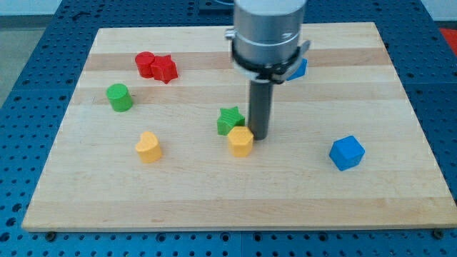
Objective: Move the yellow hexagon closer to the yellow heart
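Note:
The yellow hexagon point(240, 141) sits near the middle of the wooden board. The yellow heart point(148, 147) lies to its left, well apart from it. My tip point(258, 137) is down at the hexagon's upper right edge, touching or nearly touching it. A green star point(230, 120) stands just above and left of the hexagon, close to it and left of the rod.
A green cylinder point(119, 97) is at the view's left. Two red blocks point(156, 66) sit together at the upper left. A blue cube point(347, 153) is at the right. Another blue block point(298, 69) is partly hidden behind the arm. The board's edge point(235, 229) runs along the view's bottom.

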